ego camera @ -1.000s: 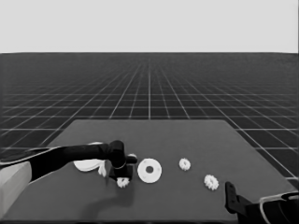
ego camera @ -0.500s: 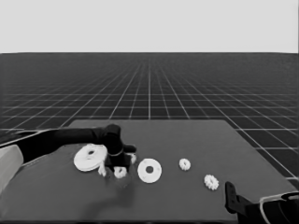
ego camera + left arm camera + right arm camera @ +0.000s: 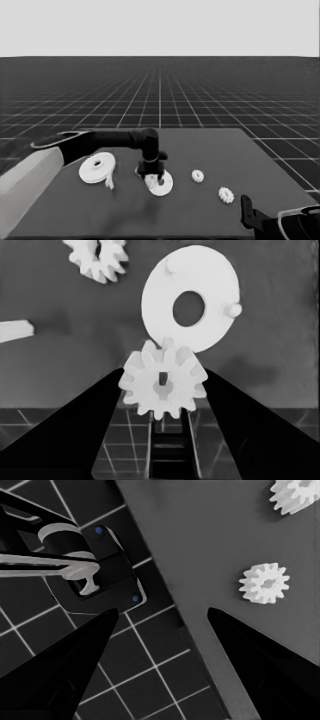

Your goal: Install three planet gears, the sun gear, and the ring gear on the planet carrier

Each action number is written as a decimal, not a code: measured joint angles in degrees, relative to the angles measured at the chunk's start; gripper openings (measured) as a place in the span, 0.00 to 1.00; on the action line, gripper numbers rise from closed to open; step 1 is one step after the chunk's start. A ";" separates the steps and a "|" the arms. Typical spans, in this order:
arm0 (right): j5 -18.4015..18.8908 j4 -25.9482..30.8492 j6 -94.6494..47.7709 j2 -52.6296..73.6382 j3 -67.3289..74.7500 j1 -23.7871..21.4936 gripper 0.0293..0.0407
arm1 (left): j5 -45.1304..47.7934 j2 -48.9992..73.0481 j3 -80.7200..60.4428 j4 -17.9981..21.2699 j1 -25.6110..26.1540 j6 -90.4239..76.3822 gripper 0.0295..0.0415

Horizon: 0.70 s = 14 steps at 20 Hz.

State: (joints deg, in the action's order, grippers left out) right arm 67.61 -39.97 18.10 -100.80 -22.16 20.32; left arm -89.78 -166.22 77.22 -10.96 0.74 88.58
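My left gripper [image 3: 164, 372] is shut on a small planet gear [image 3: 165, 387], which hangs just off the rim of the planet carrier. The carrier [image 3: 212, 277], the smaller round part, is a flat white disc with a centre hole and short pegs standing on its face. In the head view the left gripper [image 3: 150, 176] stands at the carrier's [image 3: 166, 186] left rim, mid-table. The ring gear [image 3: 96, 167], the larger round part, lies to the left. Another gear [image 3: 97, 257] lies just behind the carrier. My right gripper [image 3: 248, 214] is parked open at the lower right corner.
Two more gears [image 3: 197, 175] [image 3: 226, 194] lie on the table's right side, and both show in the right wrist view [image 3: 264, 583] [image 3: 296, 494]. A thin white piece [image 3: 108, 182] lies against the larger round part's front edge. Dark machinery [image 3: 95, 575] sits past the table's corner.
The left gripper has moved right with the gear, from beside the larger round part to the smaller one. The larger part is now uncovered. The right arm has not moved.
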 joint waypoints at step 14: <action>0.00 0.00 0.00 0.00 0.00 0.00 0.81 | 1.79 -3.22 8.02 -9.52 9.64 -4.24 0.14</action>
State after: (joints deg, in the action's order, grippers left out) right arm 67.61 -39.97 18.10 -100.80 -22.16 20.32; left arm -87.99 -169.44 85.23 -20.48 10.38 84.34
